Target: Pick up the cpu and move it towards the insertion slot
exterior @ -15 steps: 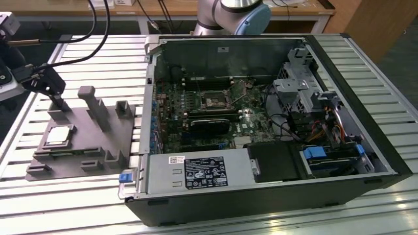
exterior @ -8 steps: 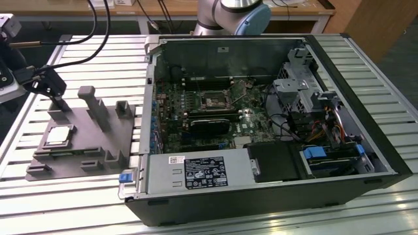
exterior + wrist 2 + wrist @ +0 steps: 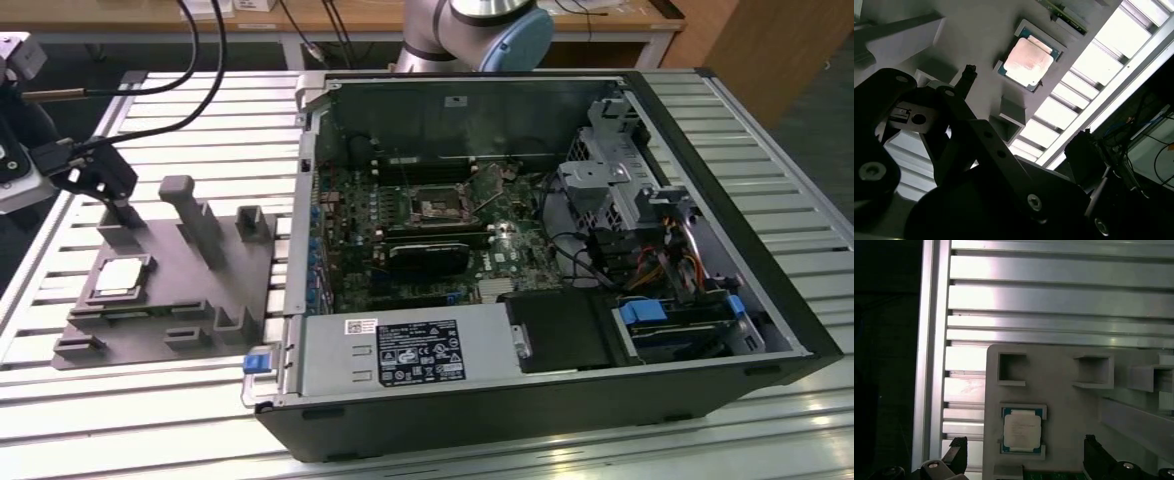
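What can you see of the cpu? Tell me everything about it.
The cpu is a small flat square chip with a silvery metal top and a blue-green rim that shows in both wrist views. It lies flat, top up, seated in a shallow square recess of the grey fixture. The fixture rests on the slatted table, outside the computer case, at the exterior view's left. Only the fixture touches the chip.
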`<state>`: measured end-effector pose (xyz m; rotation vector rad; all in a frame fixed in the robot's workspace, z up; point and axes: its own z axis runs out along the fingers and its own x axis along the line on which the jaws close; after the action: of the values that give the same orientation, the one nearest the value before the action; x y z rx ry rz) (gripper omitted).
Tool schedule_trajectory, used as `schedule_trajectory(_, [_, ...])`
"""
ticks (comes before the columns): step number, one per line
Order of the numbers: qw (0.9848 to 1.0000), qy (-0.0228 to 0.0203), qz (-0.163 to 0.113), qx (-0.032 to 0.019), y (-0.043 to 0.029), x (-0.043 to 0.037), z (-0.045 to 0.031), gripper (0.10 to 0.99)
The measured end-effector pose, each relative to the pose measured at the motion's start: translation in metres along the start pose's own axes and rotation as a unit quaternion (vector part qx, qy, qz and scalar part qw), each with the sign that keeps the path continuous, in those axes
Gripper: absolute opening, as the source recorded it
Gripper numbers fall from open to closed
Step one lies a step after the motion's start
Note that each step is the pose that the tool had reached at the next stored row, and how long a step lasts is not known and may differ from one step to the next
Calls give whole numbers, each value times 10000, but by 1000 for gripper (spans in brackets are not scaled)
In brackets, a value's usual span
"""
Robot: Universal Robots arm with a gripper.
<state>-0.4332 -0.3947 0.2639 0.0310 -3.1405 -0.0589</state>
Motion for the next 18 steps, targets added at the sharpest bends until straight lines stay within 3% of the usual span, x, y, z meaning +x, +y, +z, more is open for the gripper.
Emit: schedule_trajectory(18, [10000, 0, 0, 0, -30, 3, 142, 973])
